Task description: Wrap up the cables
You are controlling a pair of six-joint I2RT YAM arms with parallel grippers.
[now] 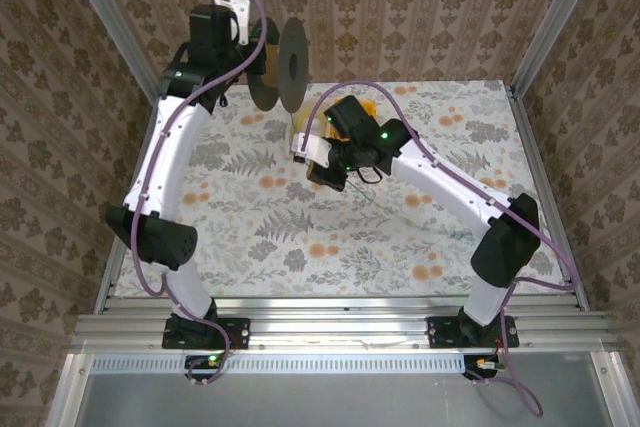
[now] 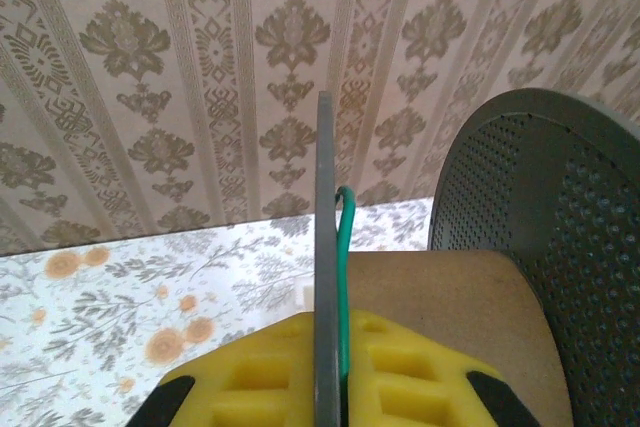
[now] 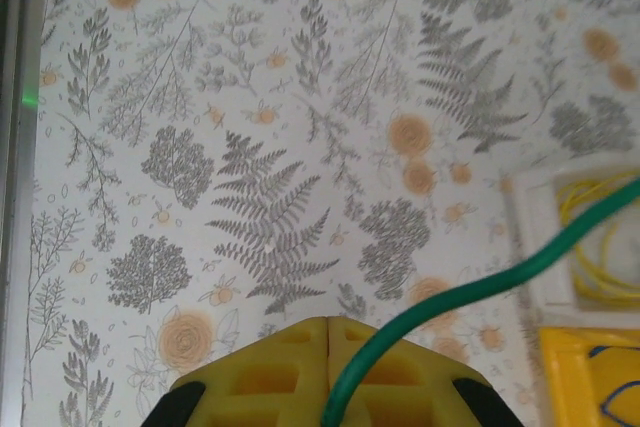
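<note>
From above, the spool (image 1: pixel 290 65) stands on edge above the counter (image 1: pixel 250 237); the left tool (image 2: pixel 325 357) clamps its flange, green cable (image 2: pixel 344 277) alongside; the right tool (image 3: pixel 328 362) pinches that cable, probably to guide winding.

- The green cable (image 3: pixel 470 292) is cut off at 3 o'clock and at 6 o'clock, by the right claw (image 3: pixel 328 325).
- The yellow cable coil (image 3: pixel 600 237) is cropped at 3 o'clock.
- The spool (image 2: pixel 550 247) runs off the left wrist view at 4 o'clock.
</note>
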